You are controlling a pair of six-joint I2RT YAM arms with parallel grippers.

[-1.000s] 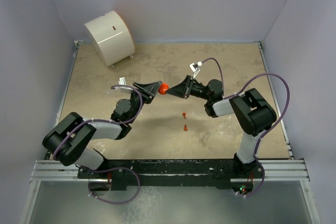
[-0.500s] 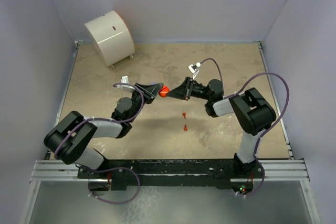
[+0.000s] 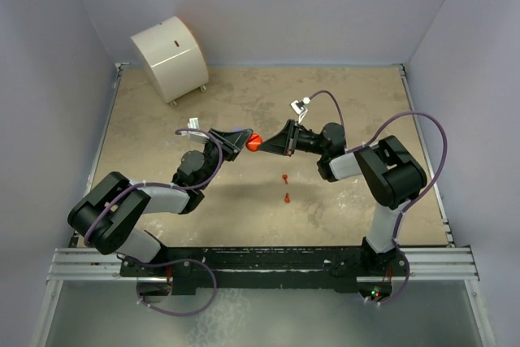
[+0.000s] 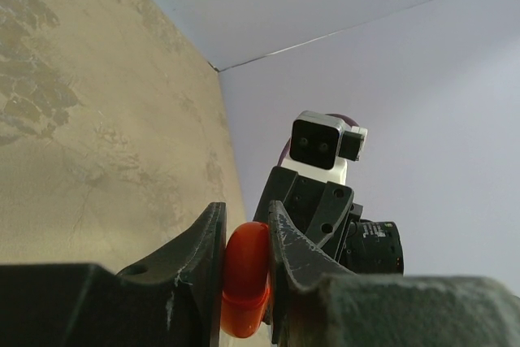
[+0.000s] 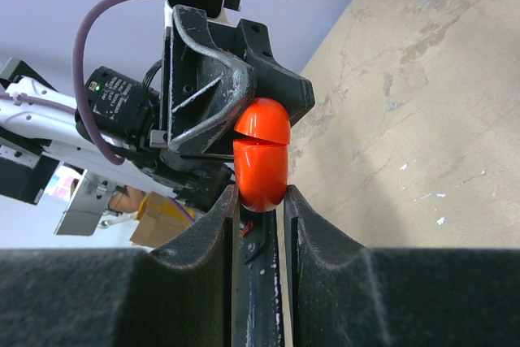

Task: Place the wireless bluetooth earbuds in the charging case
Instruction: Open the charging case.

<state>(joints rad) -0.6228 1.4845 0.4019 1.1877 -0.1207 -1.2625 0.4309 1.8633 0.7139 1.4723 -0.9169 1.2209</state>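
Observation:
A red-orange charging case (image 3: 253, 142) hangs in the air over the table's middle, held from both sides. My left gripper (image 3: 242, 140) is shut on it; its left wrist view shows the case (image 4: 244, 282) squeezed between the jaws (image 4: 245, 221). My right gripper (image 3: 268, 145) is shut on the case's other end (image 5: 262, 160), which sits between its fingertips (image 5: 260, 197). A seam runs across the case and its lid looks shut or barely ajar. Two red-orange earbuds (image 3: 285, 177) (image 3: 288, 197) lie on the table below, nearer me. The lilac earbuds are out of view.
A large white drum-shaped object (image 3: 169, 56) stands at the back left corner. Lilac walls close in the tan table (image 3: 366, 111) on three sides. The arms' mounting rail (image 3: 260, 262) runs along the near edge.
Both grippers and the case between them have shifted slightly toward the near side since one second ago. Over the last half second almost nothing moved.

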